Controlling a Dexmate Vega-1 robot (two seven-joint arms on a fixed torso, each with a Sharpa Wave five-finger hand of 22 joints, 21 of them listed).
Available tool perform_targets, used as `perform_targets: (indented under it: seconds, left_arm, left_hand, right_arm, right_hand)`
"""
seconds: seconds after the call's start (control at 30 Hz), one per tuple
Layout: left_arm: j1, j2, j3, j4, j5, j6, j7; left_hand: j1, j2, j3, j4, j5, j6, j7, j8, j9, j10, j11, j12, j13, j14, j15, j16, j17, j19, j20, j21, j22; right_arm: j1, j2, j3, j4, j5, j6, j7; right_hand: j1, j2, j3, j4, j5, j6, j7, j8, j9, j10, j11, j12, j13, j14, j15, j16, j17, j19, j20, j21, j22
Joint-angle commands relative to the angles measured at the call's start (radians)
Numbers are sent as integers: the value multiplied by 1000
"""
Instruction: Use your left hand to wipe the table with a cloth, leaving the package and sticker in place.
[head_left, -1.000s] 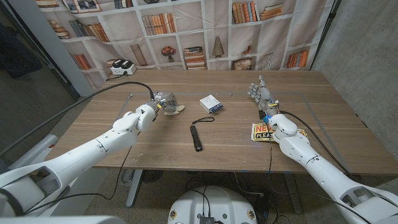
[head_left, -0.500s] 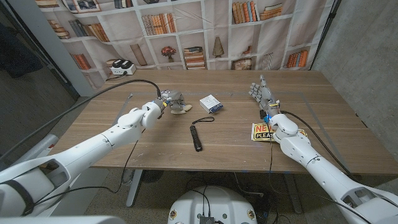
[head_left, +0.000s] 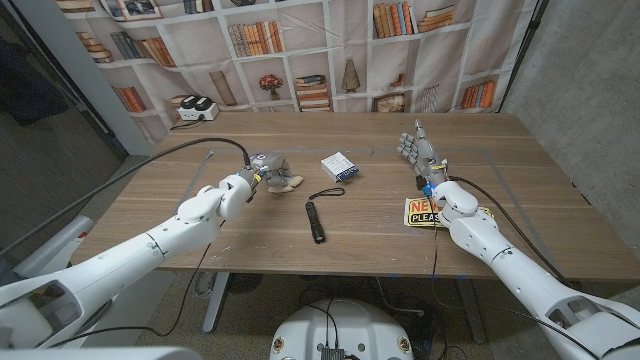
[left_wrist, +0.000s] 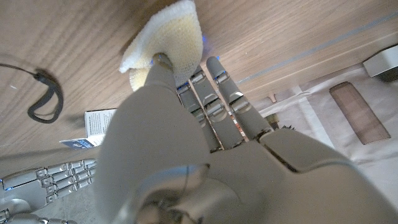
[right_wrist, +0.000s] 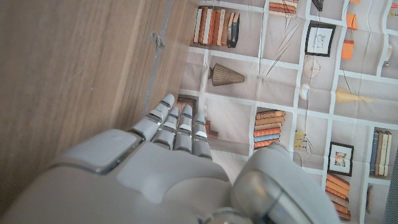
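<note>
The cream cloth (head_left: 284, 181) lies on the wooden table (head_left: 250, 225) left of centre, gripped between the thumb and fingers of the left hand (head_left: 266, 168); in the left wrist view the cloth (left_wrist: 165, 37) bunches around the thumb tip. From the cloth, the small white-and-blue package (head_left: 339, 166) sits at about two o'clock, near but apart, and shows too in the left wrist view (left_wrist: 95, 124). At about four o'clock from the cloth lies a black stick-shaped tool (head_left: 315, 220) with a looped wrist strap (head_left: 326, 193). Farther out at three o'clock, the yellow-and-red sticker (head_left: 420, 213) lies flat, partly under the right forearm. The right hand (head_left: 420, 152) stands at the sticker's twelve o'clock, fingers straight and close together, holding nothing; the right wrist view shows those fingers (right_wrist: 176, 127) extended side by side above the wood.
</note>
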Motion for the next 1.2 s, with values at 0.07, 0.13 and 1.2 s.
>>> perform_targets:
  seconds: [0.07, 0.13, 1.2]
  left_arm:
    - [121, 54, -64, -116, -30, 129, 18]
    - [115, 50, -64, -107, -30, 125, 25]
    - [-200, -134, 106, 248, 27, -158, 25]
  left_hand:
    - [8, -1, 12, 4, 8, 32, 29, 5, 5, 24, -19, 1, 5, 6, -3, 3, 4, -3, -54, 6, 3]
    - [7, -1, 12, 5, 8, 33, 29, 6, 5, 25, -19, 1, 5, 6, -2, 3, 4, -3, -54, 7, 3]
    - [5, -2, 19, 9, 8, 21, 26, 1, 6, 15, -20, -8, 22, -9, -2, -1, 7, -20, -51, 8, 4]
  right_arm:
    - [-10, -7, 2, -5, 9, -9, 5]
    - [-11, -7, 3, -5, 9, -4, 5]
    - [-80, -50, 45, -122, 2, 37, -38]
  right_hand:
    - [2, 10, -3, -4, -3, 7, 1, 2, 2, 11, 1, 4, 6, 11, 0, 1, 6, 11, -1, 0, 2]
    - [2, 11, -3, -4, -3, 8, 0, 2, 2, 11, 1, 3, 6, 11, 0, 1, 6, 11, -1, 0, 2]
    - [3, 12, -5, -6, -6, 9, 3, 0, 2, 12, 0, 2, 6, 16, -4, 1, 6, 15, 0, 0, 2]
